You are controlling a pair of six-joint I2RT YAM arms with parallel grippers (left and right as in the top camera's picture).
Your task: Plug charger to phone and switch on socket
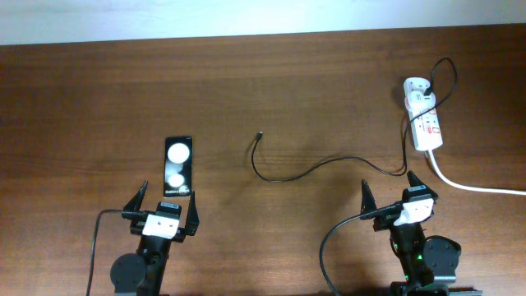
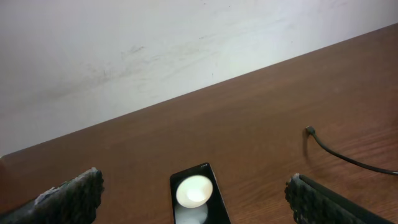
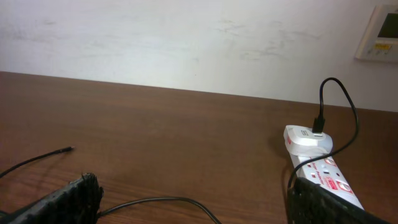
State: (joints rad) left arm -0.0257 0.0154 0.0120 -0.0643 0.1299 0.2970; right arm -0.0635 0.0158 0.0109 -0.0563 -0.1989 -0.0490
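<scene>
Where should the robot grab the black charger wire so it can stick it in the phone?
Just behind the plug tip of the charger, coming down from above and pinching across the wire. It lies flat on the table with bare wood around it, and a grip near the tip should aim it better at the phone.

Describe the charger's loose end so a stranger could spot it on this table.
On the brown wooden table, look between the black phone and the white power strip at far right. A thin black cable snakes there; its loose end is the small plug tip nearest the phone, touching nothing.
</scene>
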